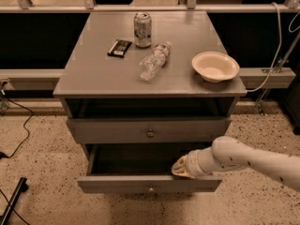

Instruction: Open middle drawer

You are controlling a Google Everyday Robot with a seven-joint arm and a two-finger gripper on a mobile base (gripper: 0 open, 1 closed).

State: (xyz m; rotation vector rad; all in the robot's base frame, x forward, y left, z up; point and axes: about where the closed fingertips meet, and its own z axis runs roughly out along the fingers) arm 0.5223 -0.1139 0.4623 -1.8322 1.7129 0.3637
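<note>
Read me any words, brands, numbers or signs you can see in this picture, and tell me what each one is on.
Can: some printing, too blurred to read.
Bottle: nothing readable.
Dark packet: pale marks, unreadable.
Bowl: no text.
End effector, inside the open drawer near its front right: no text on either.
So no text can be quoted.
</note>
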